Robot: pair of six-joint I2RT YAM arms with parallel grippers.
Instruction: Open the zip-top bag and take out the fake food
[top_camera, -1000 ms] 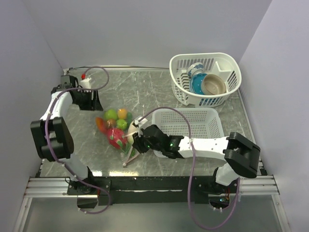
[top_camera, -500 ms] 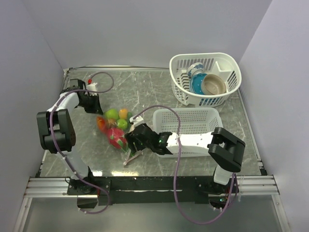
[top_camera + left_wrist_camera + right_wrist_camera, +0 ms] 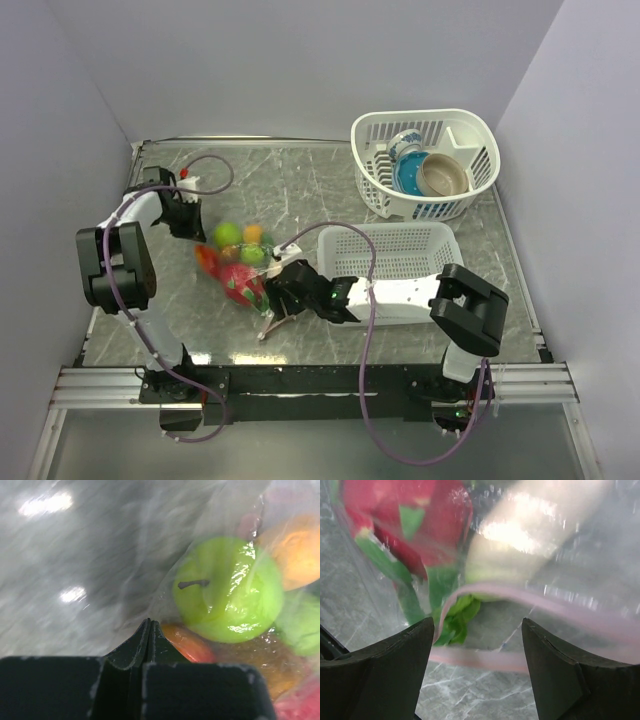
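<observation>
Bag [image 3: 245, 268]: lay on the desk [image 3: 310, 190] left of centre, between the two tools, with its right side near the left end of the basket [image 3: 440, 238].
Food [image 3: 238, 258]: all inside the bag, bunched toward its far-left end.
Left tool [image 3: 149, 626]: clenched, tips pressed together at the bag's far-left edge. Creases in the film ran to the tips, so it seemed to nip the plastic, though blur kept this from being sure.
Right tool [image 3: 477, 645]: released, fingers [image 3: 395, 670] wide apart, low over the bag's near end.
Top view alone: showed both arms reaching in from opposite sides, the left from the far left, the right stretched across in front of the basket. The pink strip trailed toward the near edge of the desk.
Left wrist view alone: showed a green apple [image 3: 227, 590] with a dark stem under the film and an orange [image 3: 295, 550] beyond it. An orange-red piece [image 3: 187, 642] lay just beside the shut tips.
Right wrist view alone: showed the zip strip [image 3: 560, 612] as two pink lines between the fingers, one arched above the other. A red piece [image 3: 435, 525] with green leaves and a cream piece [image 3: 520, 535] lay behind them.
Round basket [image 3: 425, 115]: stood at the far right, holding a cup [image 3: 403, 145] and a bowl [image 3: 445, 175].
</observation>
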